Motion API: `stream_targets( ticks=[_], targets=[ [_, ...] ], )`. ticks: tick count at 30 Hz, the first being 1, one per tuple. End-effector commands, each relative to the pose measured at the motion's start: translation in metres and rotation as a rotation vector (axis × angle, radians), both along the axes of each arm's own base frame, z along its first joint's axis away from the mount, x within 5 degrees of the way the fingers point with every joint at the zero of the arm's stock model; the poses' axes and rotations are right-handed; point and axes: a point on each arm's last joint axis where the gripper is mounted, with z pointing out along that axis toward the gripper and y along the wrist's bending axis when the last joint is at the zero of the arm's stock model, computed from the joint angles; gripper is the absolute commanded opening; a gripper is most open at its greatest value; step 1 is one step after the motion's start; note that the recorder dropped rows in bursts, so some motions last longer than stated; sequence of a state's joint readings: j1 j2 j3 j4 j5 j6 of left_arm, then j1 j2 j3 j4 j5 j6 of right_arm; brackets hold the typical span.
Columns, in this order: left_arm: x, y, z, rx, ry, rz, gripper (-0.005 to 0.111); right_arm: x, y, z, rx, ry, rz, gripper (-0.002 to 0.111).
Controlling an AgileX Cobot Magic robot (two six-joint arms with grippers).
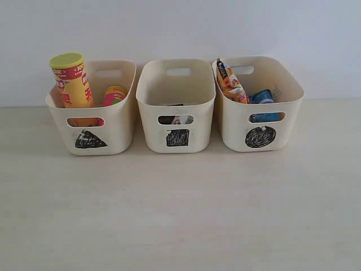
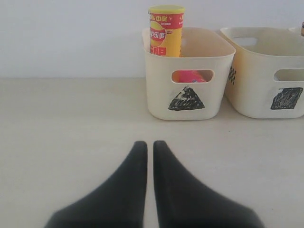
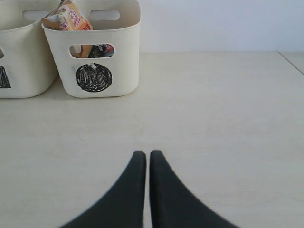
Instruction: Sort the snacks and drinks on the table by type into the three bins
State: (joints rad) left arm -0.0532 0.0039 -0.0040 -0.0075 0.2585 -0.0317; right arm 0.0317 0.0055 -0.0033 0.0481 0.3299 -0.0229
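Left gripper (image 2: 149, 147) — jaws pressed together, holding nothing — sits over the table (image 2: 71, 123). Ahead of it, slightly right, stands the triangle bin (image 2: 156, 90), with the yellow tube (image 2: 165, 31) rising above its rim and the pink tube (image 2: 192, 76) lower inside. Further right, the square bin (image 2: 256, 71) shows a carton (image 1: 180, 119) through its cut-out. Right gripper (image 3: 144, 156) — likewise closed and empty — has the circle bin (image 3: 118, 57) ahead on its left, containing the orange packet (image 3: 69, 16) and blue packet (image 1: 262, 97).

The left tool (image 2: 149, 143) and right tool (image 3: 147, 154) each had two matte black fingers (image 2: 126, 190), broad-based, tapering to slim rounded tips.
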Motion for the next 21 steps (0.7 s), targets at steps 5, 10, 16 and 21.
stream_targets(
  ticks=[5,10,16,21],
  targets=[
    [-0.0005,-0.0001,-0.0031,-0.004,0.022,0.000,0.004,-0.0001,-0.0001,-0.0001,0.000,-0.010,-0.001,0.000],
    [-0.0005,-0.0001,-0.0028,-0.004,0.019,0.000,0.004,-0.0001,-0.0001,-0.0001,0.000,-0.010,-0.001,0.000],
    [-0.0005,-0.0001,-0.0028,-0.004,0.019,0.000,0.004,-0.0001,-0.0001,-0.0001,0.000,-0.010,-0.001,0.000],
    [-0.0005,-0.0001,-0.0028,-0.004,0.019,0.000,0.004,-0.0001,-0.0001,-0.0001,0.000,-0.010,-0.001,0.000]
  ],
)
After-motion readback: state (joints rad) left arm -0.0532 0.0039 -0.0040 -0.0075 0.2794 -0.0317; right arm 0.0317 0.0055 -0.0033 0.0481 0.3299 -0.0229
